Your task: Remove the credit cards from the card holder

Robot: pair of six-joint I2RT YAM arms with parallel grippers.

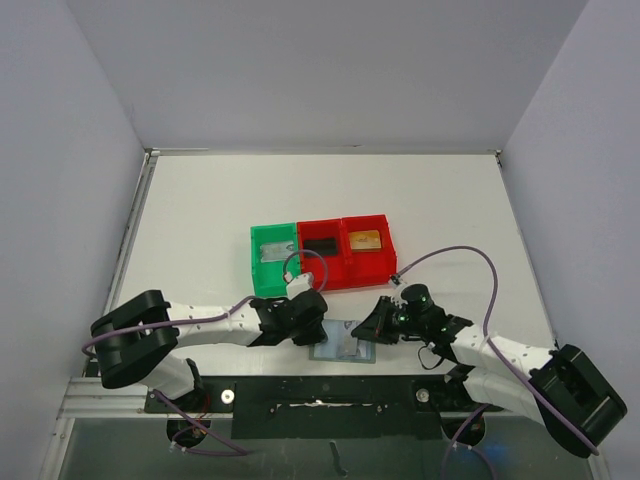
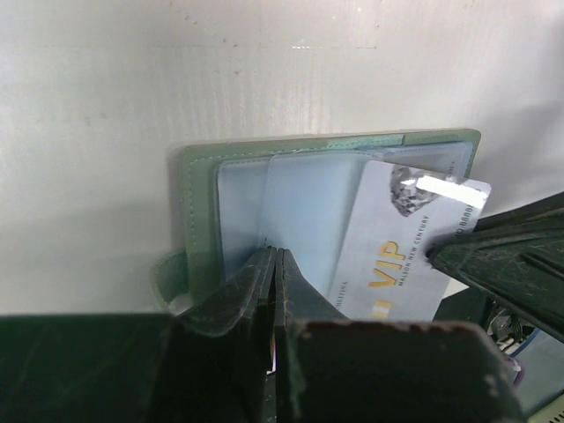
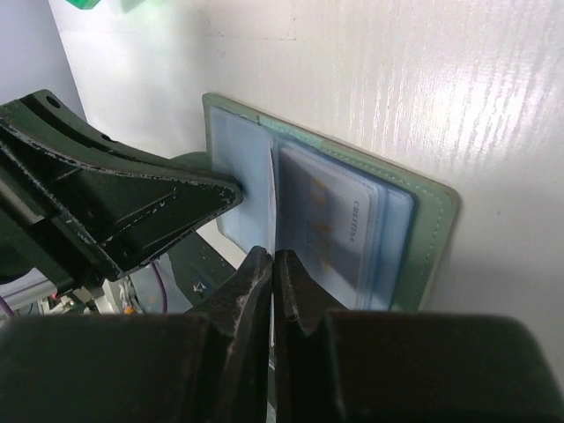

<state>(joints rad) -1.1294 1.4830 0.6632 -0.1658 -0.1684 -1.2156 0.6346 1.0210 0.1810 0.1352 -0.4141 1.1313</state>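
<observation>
**Card holder [image 1: 343, 349] open at the near table edge, both grippers closed upon it**

The grey-green card holder lies flat and open on the white table [image 1: 200, 220], just beyond the arms' bases, with its pale blue inner panels and clear pockets facing up. The two arms reach it from opposite sides.

The left gripper [image 2: 275, 257] has its fingers pressed together. Their tip rests on the inner panel on its own side of the holder.

One credit card [image 2: 397, 256], pale bluish-white with gold "VIP" lettering, sticks out of a pocket on the other panel. It is tilted, and one corner lies past the holder's green border.

The right gripper [image 3: 271, 257] also has its fingers pressed together, and its tip meets the outer edge of this card. A thin pale edge runs up from between its fingertips. Whether this is the card or a pocket leaf cannot be told, nor whether the card is actually pinched.

Farther out, well apart from the holder, three small bins stand touching in a row. They are a green bin [image 1: 258, 265] on the left and two red bins [image 1: 335, 275] beside it. The middle bin holds a dark flat piece [image 1: 322, 243], and the rightmost a gold-coloured flat piece [image 1: 365, 240].
</observation>
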